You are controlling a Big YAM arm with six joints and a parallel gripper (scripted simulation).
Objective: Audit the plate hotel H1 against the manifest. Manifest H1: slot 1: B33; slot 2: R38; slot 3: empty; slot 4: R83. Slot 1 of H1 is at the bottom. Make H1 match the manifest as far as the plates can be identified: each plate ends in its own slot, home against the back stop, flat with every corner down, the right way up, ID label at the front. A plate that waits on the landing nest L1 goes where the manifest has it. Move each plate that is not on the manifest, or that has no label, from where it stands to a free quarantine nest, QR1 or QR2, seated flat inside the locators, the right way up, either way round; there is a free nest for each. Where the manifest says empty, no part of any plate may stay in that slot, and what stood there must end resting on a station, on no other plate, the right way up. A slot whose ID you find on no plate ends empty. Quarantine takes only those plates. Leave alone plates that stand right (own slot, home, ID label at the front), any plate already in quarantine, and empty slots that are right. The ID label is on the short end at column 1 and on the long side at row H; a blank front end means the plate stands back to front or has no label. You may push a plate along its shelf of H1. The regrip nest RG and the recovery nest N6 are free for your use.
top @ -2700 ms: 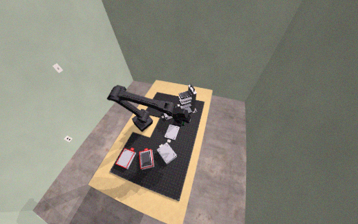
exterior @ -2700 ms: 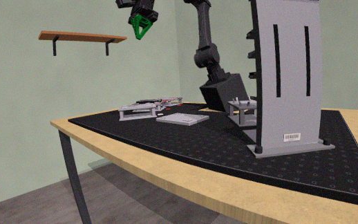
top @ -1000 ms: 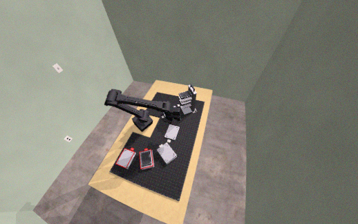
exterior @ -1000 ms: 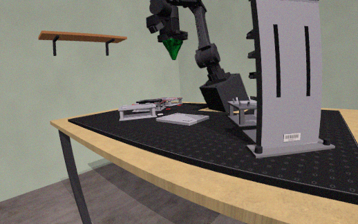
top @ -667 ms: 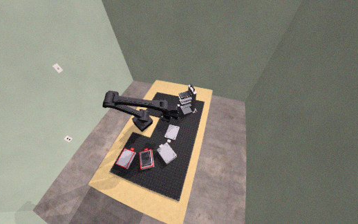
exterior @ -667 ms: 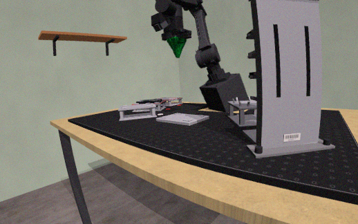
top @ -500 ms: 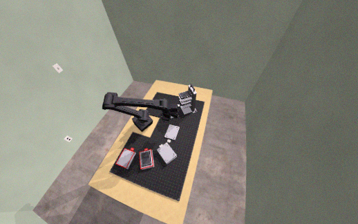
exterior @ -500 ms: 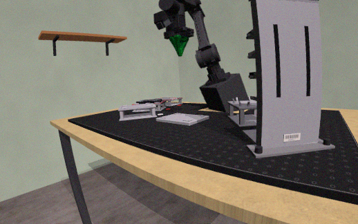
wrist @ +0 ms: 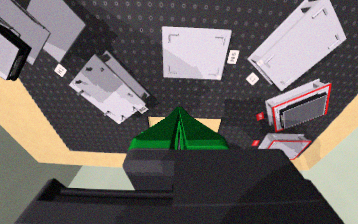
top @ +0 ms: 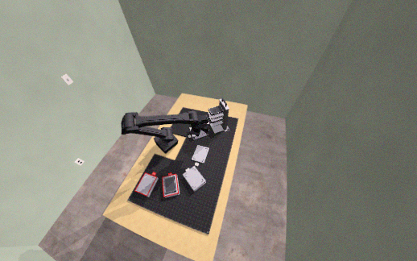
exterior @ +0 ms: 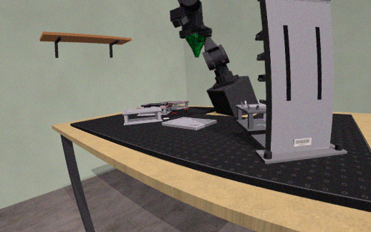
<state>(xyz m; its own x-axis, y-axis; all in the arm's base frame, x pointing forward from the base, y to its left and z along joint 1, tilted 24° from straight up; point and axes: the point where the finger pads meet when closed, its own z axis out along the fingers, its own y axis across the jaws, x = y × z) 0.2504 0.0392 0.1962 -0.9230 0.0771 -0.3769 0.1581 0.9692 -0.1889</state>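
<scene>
The plate hotel H1 (exterior: 298,79) is a tall grey rack at the far end of the black board; it also shows in the overhead view (top: 218,114). In the wrist view its shelves (wrist: 5,42) show at the top left with grey plates in them; no labels can be read. My gripper (exterior: 196,44) has green fingers, shut and empty, pointing down high above the board beside the hotel. In the wrist view the gripper (wrist: 180,131) hangs above the board's far end, just short of a flat white nest (wrist: 196,52). A small raised nest (wrist: 111,90) stands next to the hotel.
Two red-edged quarantine nests (top: 146,184) (top: 170,185) lie at the board's near end; one holds a dark plate (wrist: 304,111). A raised grey nest (top: 194,178) stands beside them. The arm's base (top: 166,142) sits at the board's left edge. A wall shelf (exterior: 84,37) hangs well clear.
</scene>
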